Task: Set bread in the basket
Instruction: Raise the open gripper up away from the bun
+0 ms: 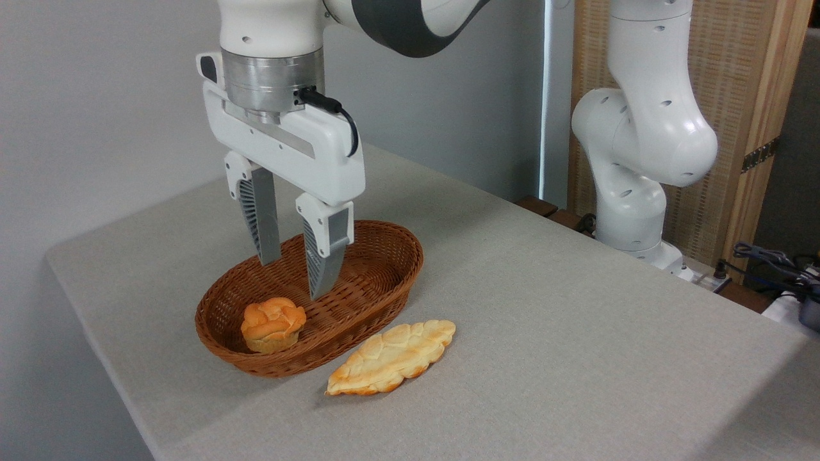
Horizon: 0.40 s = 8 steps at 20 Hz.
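The swirl-topped bun (273, 324) sat upright inside the wicker basket (384, 256), at the basket's near-left end, its pale base on the woven floor and its side close to the near rim. Nothing touched it from above.

The pincer (296, 278) hung over the basket's middle, pointing straight down, fingers apart with a clear gap between them and nothing held. The right fingertip (318, 288) reached lowest, stopping just above and a little right of the bun; the left fingertip (269, 256) ended higher in the picture, against the basket's far inner wall. Whether either tip met the weave could not be told from this angle, though both appeared clear of it.

The basket lay on the grey cloth-covered bench (576, 333), its long axis running from near-left to far-right. Just beside its near-right rim lay the flat leaf-shaped bread (391, 357), pale golden with browner edges, flat on the bench and outside the basket; a thin strip of cloth seemed to separate the two, but contact could not be ruled out.

The arm's white base column (640, 160) stood at the bench's far right edge, well apart from the basket. Beyond it, a slatted wooden panel (724, 96); cables (769, 256) lay at far right.
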### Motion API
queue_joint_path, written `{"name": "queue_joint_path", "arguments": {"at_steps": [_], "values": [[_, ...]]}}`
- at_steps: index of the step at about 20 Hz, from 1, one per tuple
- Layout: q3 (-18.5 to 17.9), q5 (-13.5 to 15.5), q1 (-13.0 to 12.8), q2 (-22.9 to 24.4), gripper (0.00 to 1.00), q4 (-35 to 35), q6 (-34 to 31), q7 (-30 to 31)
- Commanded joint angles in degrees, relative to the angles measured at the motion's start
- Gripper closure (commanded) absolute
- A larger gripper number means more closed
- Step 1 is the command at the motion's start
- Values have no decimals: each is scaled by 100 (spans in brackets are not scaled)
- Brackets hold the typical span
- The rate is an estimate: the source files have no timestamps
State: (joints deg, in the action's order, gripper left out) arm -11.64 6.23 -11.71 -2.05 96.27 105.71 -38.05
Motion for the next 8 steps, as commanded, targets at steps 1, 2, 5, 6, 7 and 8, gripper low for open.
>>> {"name": "queue_joint_path", "arguments": {"at_steps": [1,2,5,6,7,8], "values": [[-40,-366,-60,-59,0,-117,-147,8],[-32,-429,-60,-59,0,-117,-147,17],[-40,-394,-60,-59,0,-126,-112,69],[-40,-377,-51,-59,0,-126,-103,61],[-40,-377,-60,-59,0,-126,-103,52],[-23,-377,-60,-59,0,-126,-103,43]]}}
